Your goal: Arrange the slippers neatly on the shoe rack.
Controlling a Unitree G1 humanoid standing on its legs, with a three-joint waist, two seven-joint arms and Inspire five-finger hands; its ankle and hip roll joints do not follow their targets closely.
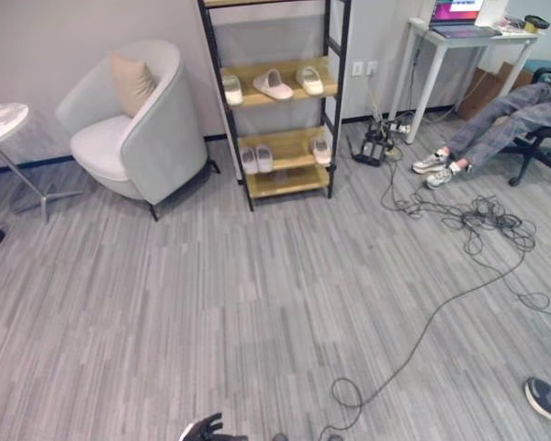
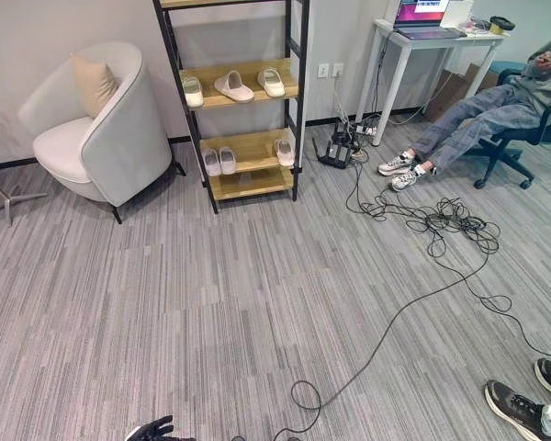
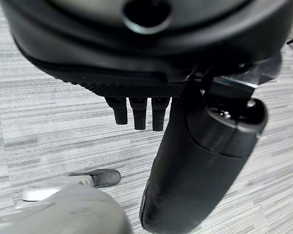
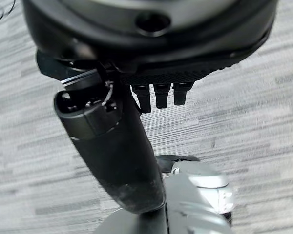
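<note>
- Left eye view: the shoe rack [image 1: 275,101] stands against the wall beside a grey armchair [image 1: 133,124]. Slippers [image 1: 272,84] lie on its upper shelf — three of them — and three more sit on the lower shelf [image 1: 285,152].
- Right eye view: a seated person [image 2: 496,101] stretches out by the white desk [image 2: 432,41]; the left hand [image 2: 151,430] peeks in at the bottom edge.
- Left wrist view: left hand [image 3: 195,161] over the floor, fingers straight, holding nothing.
- Right wrist view: right hand [image 4: 112,146] — fingers likewise straight, empty.
</note>
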